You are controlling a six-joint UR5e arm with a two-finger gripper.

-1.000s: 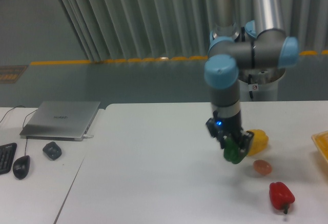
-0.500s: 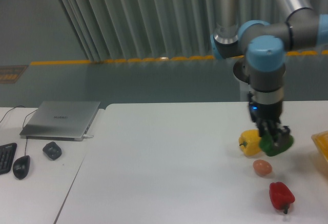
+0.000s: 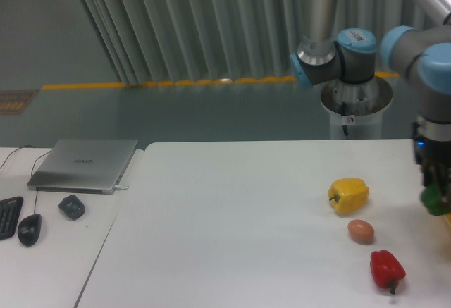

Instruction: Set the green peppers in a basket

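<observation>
At the frame's right edge my gripper [image 3: 437, 192] hangs well above the white table [image 3: 232, 216], shut on the green pepper [image 3: 432, 202]. Only the left part of the glossy dark-green pepper shows below the black fingers; the rest is cut off by the frame. A sliver of the orange-yellow basket shows at the right edge, just below the pepper.
A yellow pepper [image 3: 349, 195], a small brown egg-shaped object [image 3: 361, 231] and a red pepper [image 3: 387, 268] lie left of and below the gripper. On the left table are a laptop [image 3: 84, 163], two mice [image 3: 29, 229] [image 3: 71, 206] and a keyboard corner [image 3: 7, 216].
The arm has swung right with the green pepper held, from left of the yellow pepper, past it, to the right edge of the view. The other peppers stayed put.
</observation>
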